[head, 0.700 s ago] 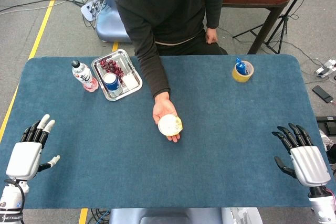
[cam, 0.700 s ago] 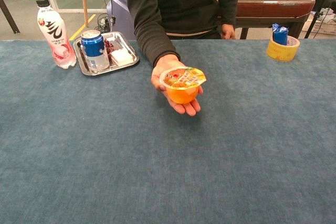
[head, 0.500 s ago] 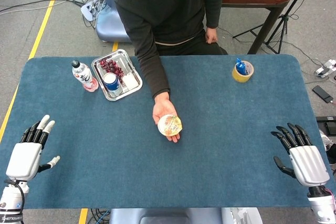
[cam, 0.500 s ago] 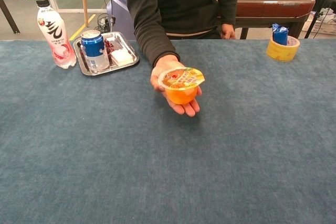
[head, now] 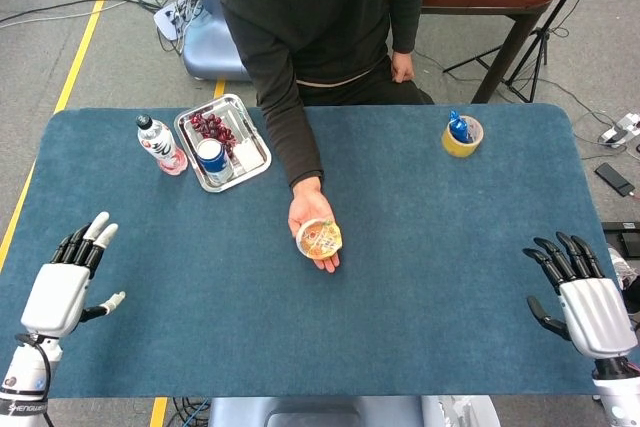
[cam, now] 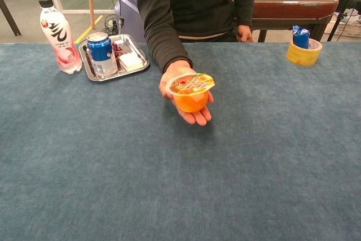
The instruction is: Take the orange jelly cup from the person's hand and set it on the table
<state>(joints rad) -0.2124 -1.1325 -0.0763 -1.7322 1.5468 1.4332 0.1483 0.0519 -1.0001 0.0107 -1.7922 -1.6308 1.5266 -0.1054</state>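
The orange jelly cup (cam: 189, 95) with a printed foil lid (head: 319, 238) rests on the person's upturned palm (head: 312, 215) above the middle of the blue table. My left hand (head: 62, 287) hovers at the table's near left edge, fingers spread, holding nothing. Far across at the near right edge is my right hand (head: 588, 294), likewise with its fingers apart and holding nothing. Both hands are well away from the cup. Neither hand shows in the chest view.
A metal tray (head: 252, 166) at the back left holds a blue can (head: 211, 155), grapes and a white packet. A pink drink bottle (head: 160, 144) stands beside it. A yellow tape roll (head: 462, 137) with a blue item sits at the back right.
The person's hand with the cup has shifted slightly left. My left hand has edged right and forward; my right hand has risen a little.
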